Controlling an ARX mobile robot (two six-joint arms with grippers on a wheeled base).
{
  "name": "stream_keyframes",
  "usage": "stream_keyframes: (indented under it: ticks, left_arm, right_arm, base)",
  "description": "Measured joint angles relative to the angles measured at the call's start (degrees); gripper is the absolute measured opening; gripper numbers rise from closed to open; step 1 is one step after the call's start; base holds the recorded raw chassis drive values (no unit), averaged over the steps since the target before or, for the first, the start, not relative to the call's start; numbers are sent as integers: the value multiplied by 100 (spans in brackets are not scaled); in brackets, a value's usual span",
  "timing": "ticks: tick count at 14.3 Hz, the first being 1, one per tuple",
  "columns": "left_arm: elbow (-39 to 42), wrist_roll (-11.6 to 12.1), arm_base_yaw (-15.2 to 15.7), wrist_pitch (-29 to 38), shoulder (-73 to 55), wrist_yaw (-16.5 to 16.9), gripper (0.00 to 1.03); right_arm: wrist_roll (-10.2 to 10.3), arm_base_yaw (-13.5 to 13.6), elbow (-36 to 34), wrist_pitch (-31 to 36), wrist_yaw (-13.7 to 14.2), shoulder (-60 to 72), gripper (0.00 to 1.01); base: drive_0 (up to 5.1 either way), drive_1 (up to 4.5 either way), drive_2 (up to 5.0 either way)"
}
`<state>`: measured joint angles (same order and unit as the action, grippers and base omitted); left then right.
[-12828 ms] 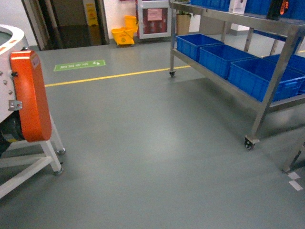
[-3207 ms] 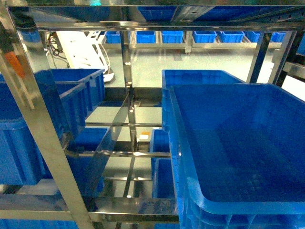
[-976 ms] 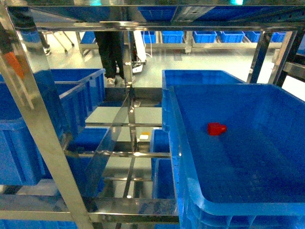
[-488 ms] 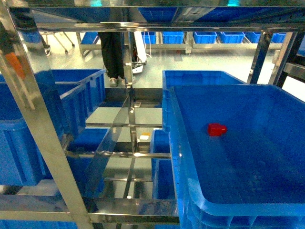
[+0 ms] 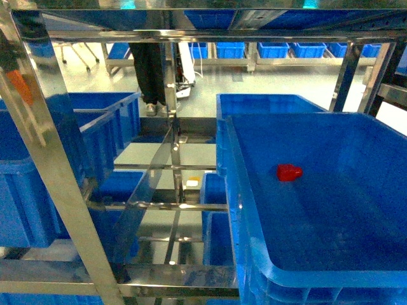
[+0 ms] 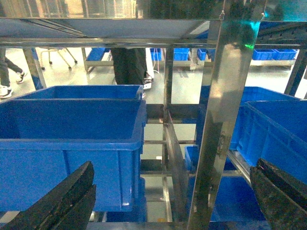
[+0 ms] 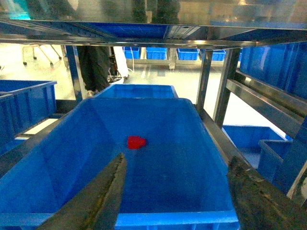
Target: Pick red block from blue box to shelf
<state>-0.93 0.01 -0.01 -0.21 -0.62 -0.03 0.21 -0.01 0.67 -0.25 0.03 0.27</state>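
Red block point(image 7: 136, 142) lying inside dark blue crate point(image 7: 57, 172) on shelf point(image 5: 63, 190). Right hand point(image 7: 175, 201) and left hand point(image 6: 172, 203) both spread, empty. Risk: clipping steel posts on withdrawal.

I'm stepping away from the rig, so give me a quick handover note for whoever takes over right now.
Left gripper: open, empty, facing the shelf.
Right gripper: open, empty, hovering at the near rim of a dark blue crate.
Red block lies loose on that crate's floor, on the shelf.
Done: reached the crate; the block is not yet picked.
Left: pick the block out of the crate and put it on the shelf.
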Motion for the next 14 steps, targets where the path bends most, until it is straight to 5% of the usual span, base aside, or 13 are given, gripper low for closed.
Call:
stream_keyframes:
  ticks: [1, 5, 14]
  left_arm:
    - [0, 0, 0, 0, 0, 0, 98]
    - [0, 0, 0, 0, 0, 0, 98]
    - [0, 0, 0, 0, 0, 0, 98]
  right_arm:
    - [0, 0, 0, 0, 0, 0, 73]
    - [2, 0, 0, 2, 0, 0, 100]
    - [0, 0, 0, 0, 0, 0, 98]
  base:
    - [0, 0, 0]
    - [0, 0, 0]
    - [0, 0, 0]
